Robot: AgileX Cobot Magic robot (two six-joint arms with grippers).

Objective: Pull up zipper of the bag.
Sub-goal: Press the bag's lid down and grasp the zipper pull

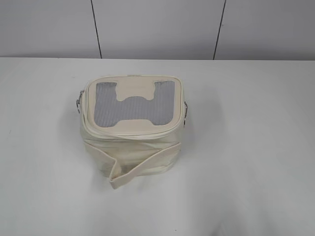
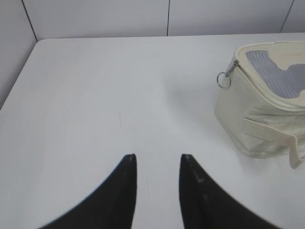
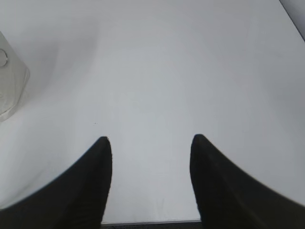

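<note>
Your left gripper (image 2: 157, 160) hung over bare table (image 2: 105, 95) with its fingers apart and nothing between them; the bag (image 2: 259, 100) sat ahead of it and off to its right, well apart. From that wrist you could see the zipper (image 2: 252, 78) running under the rim of the top panel, with a silver slider and ring pull (image 2: 223, 79) hanging at the corner nearest the gripper. Your right gripper (image 3: 150, 140) also stood open and empty above the table, fingers wider apart than the left's, with only an edge of the bag showing far to its left. From the exterior camera, the bag stood upright mid-table, mesh (image 1: 106, 105) panel up, strap (image 1: 142, 169) trailing across its front, a slider on each side (image 1: 78, 104).
</note>
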